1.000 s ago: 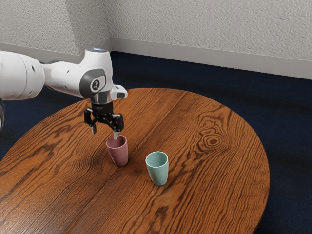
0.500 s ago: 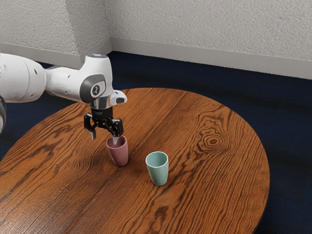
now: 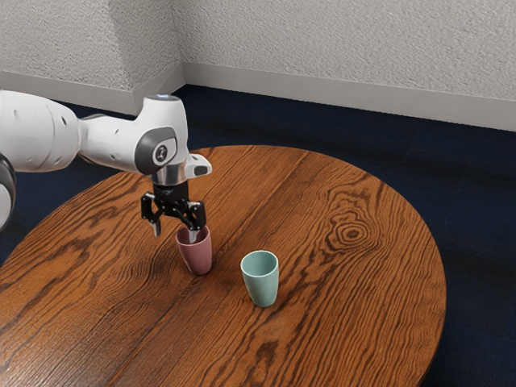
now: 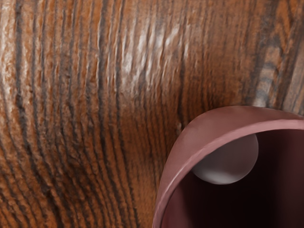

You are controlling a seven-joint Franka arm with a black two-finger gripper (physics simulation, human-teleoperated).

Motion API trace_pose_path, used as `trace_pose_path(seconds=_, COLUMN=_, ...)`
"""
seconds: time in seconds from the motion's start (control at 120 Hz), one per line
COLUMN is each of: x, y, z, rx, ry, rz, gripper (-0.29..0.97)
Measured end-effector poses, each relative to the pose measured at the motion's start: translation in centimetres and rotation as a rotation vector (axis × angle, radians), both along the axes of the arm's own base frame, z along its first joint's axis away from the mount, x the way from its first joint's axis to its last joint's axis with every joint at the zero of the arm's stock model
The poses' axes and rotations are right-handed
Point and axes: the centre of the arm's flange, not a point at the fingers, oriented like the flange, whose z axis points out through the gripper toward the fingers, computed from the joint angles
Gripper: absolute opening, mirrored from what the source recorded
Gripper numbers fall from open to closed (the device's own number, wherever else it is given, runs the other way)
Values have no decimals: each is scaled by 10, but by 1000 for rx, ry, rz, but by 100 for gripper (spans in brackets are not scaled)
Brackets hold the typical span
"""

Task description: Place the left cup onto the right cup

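Pink cup (image 3: 196,255) upright, spread end effector (image 3: 175,233) straddling rim

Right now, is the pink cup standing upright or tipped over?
Upright. The pink cup stands on its base on the table, its open mouth facing up, right beneath the open gripper.

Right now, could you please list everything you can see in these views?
pink cup: one, dusty pink, upright on the table
teal cup: one, teal, upright, apart from the pink cup, toward the exterior view's right
table: one, brown wood grain, round
carpet: dark blue, around the table
wall: pale grey, behind
arm: one, white, from the exterior view's left
hand: one, black, open, at the pink cup's rim
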Motion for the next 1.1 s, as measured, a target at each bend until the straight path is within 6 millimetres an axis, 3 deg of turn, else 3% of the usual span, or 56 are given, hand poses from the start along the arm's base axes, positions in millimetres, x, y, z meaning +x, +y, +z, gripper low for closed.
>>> trace_pose_path(seconds=0.533, x=0, y=0, z=-1, rx=-3, ry=0, rz=8, gripper=42)
trace_pose_path(seconds=1.1, x=2, y=-1, z=-5, rx=2, ry=-14, rz=4, gripper=27)
